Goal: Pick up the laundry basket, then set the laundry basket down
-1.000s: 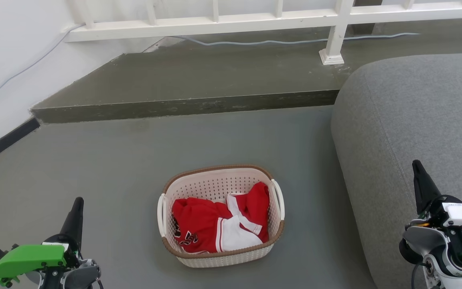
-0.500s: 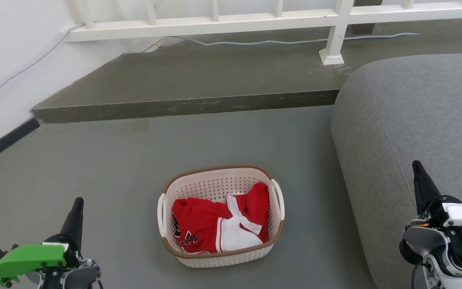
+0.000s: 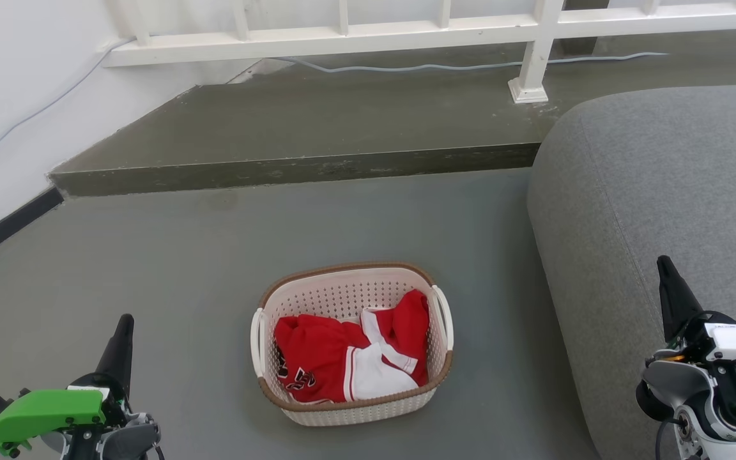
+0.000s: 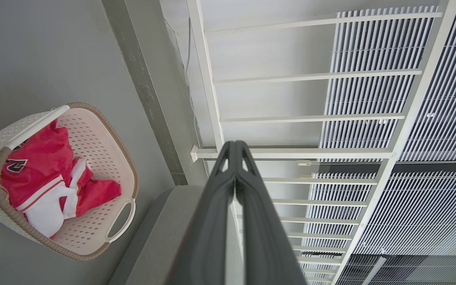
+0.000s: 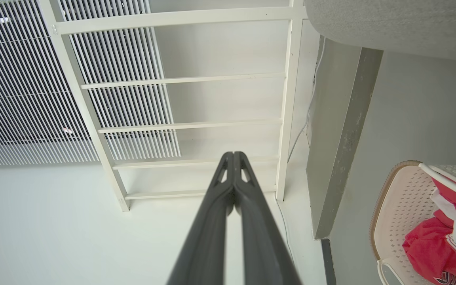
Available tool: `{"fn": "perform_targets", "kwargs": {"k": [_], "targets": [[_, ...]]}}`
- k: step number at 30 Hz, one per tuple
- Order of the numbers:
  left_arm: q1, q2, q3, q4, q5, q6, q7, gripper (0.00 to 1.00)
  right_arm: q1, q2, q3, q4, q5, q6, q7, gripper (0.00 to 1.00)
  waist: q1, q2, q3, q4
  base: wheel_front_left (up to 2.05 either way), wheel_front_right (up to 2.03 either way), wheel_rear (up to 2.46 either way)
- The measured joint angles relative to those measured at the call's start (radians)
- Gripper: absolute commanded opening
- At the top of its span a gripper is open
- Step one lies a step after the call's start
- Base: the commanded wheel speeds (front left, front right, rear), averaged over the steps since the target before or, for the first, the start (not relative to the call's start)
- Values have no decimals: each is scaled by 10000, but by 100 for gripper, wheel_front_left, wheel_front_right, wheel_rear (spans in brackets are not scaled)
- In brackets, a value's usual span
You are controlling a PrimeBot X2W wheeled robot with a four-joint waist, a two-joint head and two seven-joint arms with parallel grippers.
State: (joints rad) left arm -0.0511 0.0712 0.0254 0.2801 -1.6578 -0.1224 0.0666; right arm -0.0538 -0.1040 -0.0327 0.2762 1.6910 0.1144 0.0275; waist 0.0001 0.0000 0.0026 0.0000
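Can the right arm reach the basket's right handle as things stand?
Probably yes: bare floor lies between the right gripper and the laundry basket handle. The sofa is partly between, too. The gripper is shut, though.

Right wrist view: laundry basket (image 5: 396, 206) cut off at right edge; its bottom hidden under red-white garment (image 5: 426, 243).

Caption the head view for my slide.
Laundry basket of red clothes on floor; left end effector, right end effector both shut.

The left pincer (image 3: 124, 324) sits low on the left and the right pincer (image 3: 666, 267) low on the right. Both point up and forward, each with its two dark fingers (image 4: 212, 221) pressed together, empty.
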Motion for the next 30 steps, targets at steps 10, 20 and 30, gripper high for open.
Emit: {"fn": "perform_targets", "kwargs": {"k": [10,20,30], "targets": [[-1,-2,8,2,0,-2,2,0,-1,10,-10,6,0,2,6,0,0,0,0,0,0,0,0],[-2,-2,13,0,0,-2,27,0,-1,13,-27,15,0,33,12,0,0,0,0,0,0,0,0],[-3,-2,17,0,0,-2,27,0,-2,17,-40,31,-2,42,12,0,0,0,0,0,0,0,0]]}}
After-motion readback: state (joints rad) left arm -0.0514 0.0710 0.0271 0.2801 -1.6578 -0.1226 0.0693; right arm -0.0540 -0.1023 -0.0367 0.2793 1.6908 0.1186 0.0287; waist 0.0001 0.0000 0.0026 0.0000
